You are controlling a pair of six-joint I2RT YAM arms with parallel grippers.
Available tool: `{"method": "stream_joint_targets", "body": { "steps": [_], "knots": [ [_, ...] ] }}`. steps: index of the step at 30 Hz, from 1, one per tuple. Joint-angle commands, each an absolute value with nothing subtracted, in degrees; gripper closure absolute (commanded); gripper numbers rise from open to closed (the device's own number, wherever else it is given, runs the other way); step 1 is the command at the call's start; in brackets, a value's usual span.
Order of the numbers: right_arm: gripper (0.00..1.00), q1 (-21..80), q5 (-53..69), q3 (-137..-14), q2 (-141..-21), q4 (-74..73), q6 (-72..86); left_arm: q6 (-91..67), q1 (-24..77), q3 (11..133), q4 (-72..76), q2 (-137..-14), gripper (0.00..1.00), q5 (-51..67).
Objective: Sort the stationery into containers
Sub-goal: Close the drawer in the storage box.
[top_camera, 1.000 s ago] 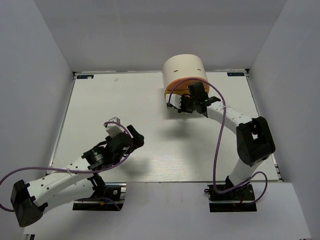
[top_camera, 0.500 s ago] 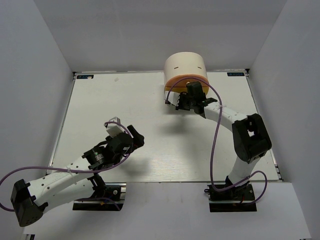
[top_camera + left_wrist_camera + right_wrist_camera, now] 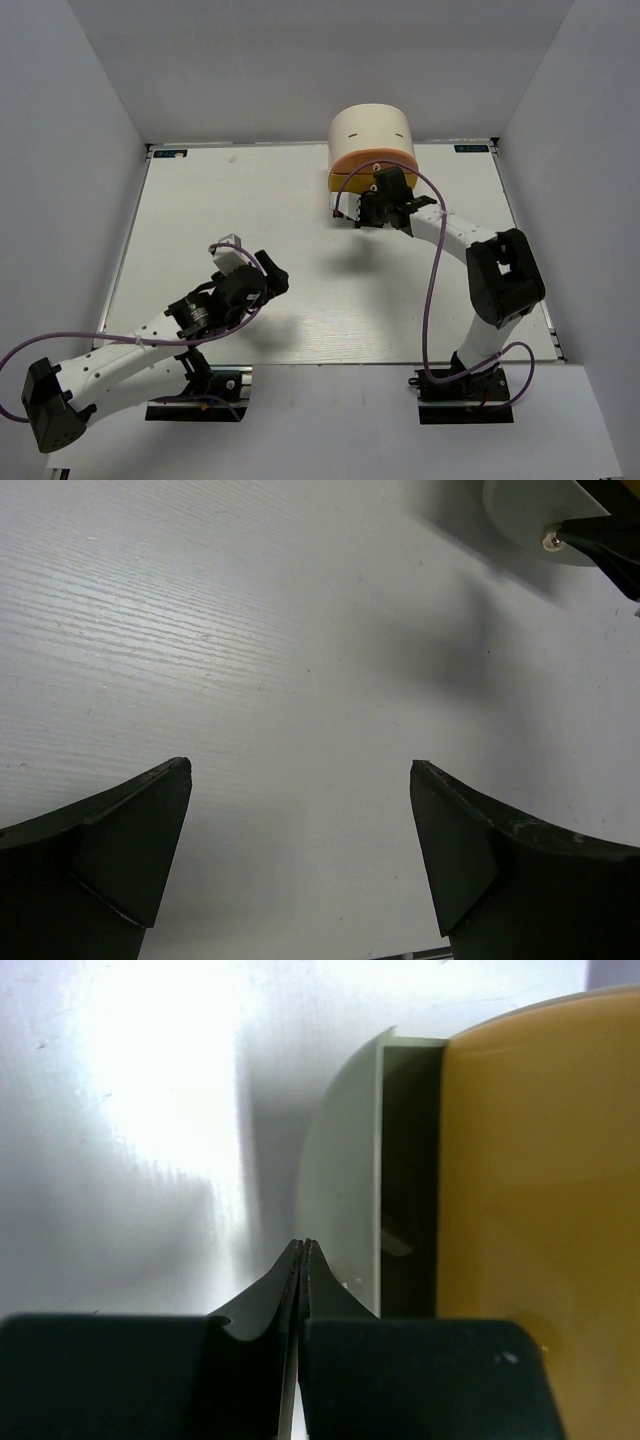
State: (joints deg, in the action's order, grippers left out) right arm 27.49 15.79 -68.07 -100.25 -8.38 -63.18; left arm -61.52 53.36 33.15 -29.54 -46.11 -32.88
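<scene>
The cream drum-shaped organiser (image 3: 370,135) stands at the back of the table, its orange drawer front (image 3: 372,166) facing me. A pale green drawer (image 3: 342,1175) below it stands partly pulled out, with a dark gap (image 3: 408,1160) behind its front. A small whitish sliver (image 3: 396,1244) shows in that gap. My right gripper (image 3: 362,212) is shut with nothing between its tips (image 3: 303,1245), right in front of the pale drawer. My left gripper (image 3: 272,278) is open and empty (image 3: 298,780) over bare table. No highlighters, pens or erasers show on the table.
The white table (image 3: 250,210) is walled in by grey panels on three sides. In the left wrist view the pale drawer's edge (image 3: 525,510) and the right gripper's black finger (image 3: 610,550) show at the top right. A purple cable (image 3: 432,290) loops beside the right arm.
My right gripper has moved only a little; the pale drawer still shows beside it. The left arm has barely moved.
</scene>
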Motion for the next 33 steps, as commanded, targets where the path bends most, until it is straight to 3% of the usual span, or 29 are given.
{"method": "stream_joint_targets", "body": {
  "steps": [1, 11, 33],
  "knots": [
    [1.00, 27.5, 15.9, -69.7, -101.2, -10.6, -64.1, -61.7, 53.6, 33.4, -29.5, -46.3, 0.00, -32.9],
    [1.00, 27.5, 3.7, -67.9, -105.5, 6.6, -58.9, -62.2, 53.6, 33.4, -30.1, -45.8, 0.00, -32.9],
    [0.99, 27.3, -1.8, -64.9, -106.1, 15.3, -59.5, -62.2, 53.6, 33.4, -30.6, -45.8, 0.00, -32.9]
  ]
}}
